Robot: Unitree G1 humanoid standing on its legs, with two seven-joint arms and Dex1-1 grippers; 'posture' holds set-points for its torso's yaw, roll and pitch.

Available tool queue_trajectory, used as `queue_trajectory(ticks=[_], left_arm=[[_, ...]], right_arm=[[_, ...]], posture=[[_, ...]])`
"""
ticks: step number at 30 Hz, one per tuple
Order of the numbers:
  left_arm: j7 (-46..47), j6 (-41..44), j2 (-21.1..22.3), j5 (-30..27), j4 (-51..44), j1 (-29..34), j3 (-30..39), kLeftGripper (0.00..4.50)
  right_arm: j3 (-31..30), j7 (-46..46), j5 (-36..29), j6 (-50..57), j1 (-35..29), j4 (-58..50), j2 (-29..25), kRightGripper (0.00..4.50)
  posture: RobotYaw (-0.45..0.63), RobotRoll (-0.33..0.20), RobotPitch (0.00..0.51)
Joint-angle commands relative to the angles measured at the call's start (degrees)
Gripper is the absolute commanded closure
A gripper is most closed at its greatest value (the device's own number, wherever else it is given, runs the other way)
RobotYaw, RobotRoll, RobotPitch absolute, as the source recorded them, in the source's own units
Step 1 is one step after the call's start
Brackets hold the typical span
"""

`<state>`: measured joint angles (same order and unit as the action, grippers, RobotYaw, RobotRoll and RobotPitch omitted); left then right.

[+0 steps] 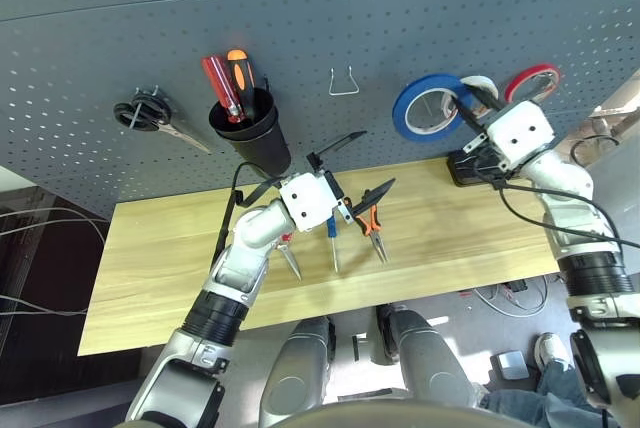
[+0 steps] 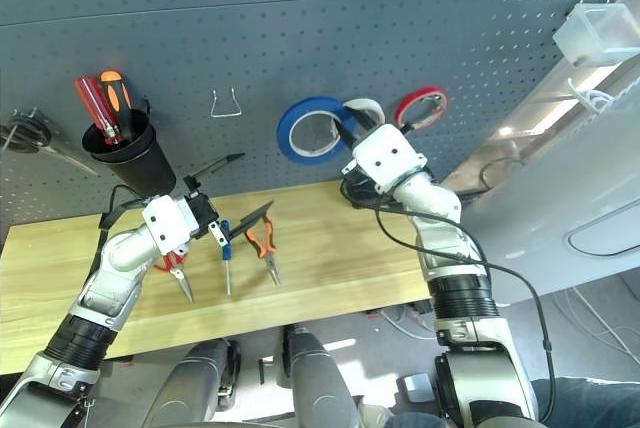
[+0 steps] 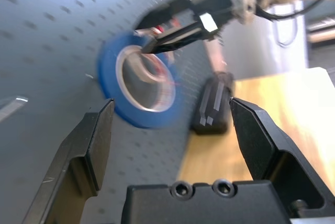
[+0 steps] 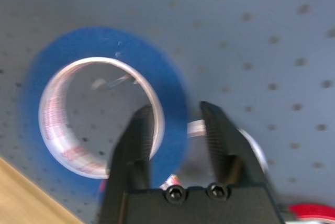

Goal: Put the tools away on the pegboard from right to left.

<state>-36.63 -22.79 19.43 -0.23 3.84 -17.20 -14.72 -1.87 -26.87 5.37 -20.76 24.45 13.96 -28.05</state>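
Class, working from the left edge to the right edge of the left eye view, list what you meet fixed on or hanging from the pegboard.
Black-handled scissors → black cup → empty metal hook → blue tape roll → red tape roll

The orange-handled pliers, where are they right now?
In the left eye view, the pliers lie on the wooden table, just right of the blue-handled screwdriver.

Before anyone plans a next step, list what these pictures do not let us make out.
- Scissors' red handles: partly covered by the left forearm in the left eye view.
- White tape roll: partly hidden behind the right gripper in the right eye view.
- Print inside the blue tape roll: too blurred to read in the right wrist view.
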Motion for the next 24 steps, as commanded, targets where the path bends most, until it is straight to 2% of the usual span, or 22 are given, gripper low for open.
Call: queue_trajectory(ticks=[1,2,4,5,7,10,14,19,24], left_arm=[[-1.9,2.1,2.4,1.4,-2.9,-0.2,-0.5,0.0],[-2.3,2.7,3.0,1.5,-3.2,-0.6,-0.5,0.0],[-4.1,5.1,4.6,1.5,-3.9,-1.2,-0.9,0.0],[-5.0,6.0,5.3,1.6,-4.3,-1.5,-1.3,0.0],[-8.3,7.7,7.6,2.2,-4.9,-1.7,-2.7,0.0],[-11.6,14.0,9.5,1.7,-5.7,-1.3,-4.2,0.0],[-14.8,18.2,11.5,2.8,-7.3,-1.6,-6.0,0.0],[-17.2,24.0,12.7,3.5,-9.1,-2.3,-6.8,0.0],[-18.3,27.7,12.8,3.7,-9.3,-3.1,-7.1,0.0]], right_arm=[[-4.0,-6.1,-0.4,0.2,-7.1,-4.2,-2.1,1.09],[-5.0,-7.5,-0.2,-0.2,-8.8,-5.1,-2.8,0.74],[-6.7,-11.2,-3.1,7.0,-12.7,-7.4,-2.5,0.06],[-7.5,-12.7,-4.4,11.1,-13.9,-8.7,-2.1,0.02],[-8.4,-14.4,-10.6,31.0,-14.9,-12.0,0.9,0.02],[-7.9,-12.3,-16.0,55.0,-10.5,-12.4,6.3,0.02],[-6.8,-7.4,-16.9,71.4,-3.4,-8.5,11.3,0.02],[-2.6,-0.1,-17.5,80.7,4.4,-0.2,17.9,0.02],[-5.0,4.6,-14.0,81.2,10.2,8.7,21.2,0.02]], posture=[[-0.03,0.0,0.216],[-0.03,0.0,0.216],[-0.02,0.0,0.222],[-0.02,0.0,0.223],[-0.03,0.0,0.226],[-0.02,0.0,0.231],[0.0,0.0,0.24],[0.02,0.0,0.252],[0.04,0.0,0.265]])
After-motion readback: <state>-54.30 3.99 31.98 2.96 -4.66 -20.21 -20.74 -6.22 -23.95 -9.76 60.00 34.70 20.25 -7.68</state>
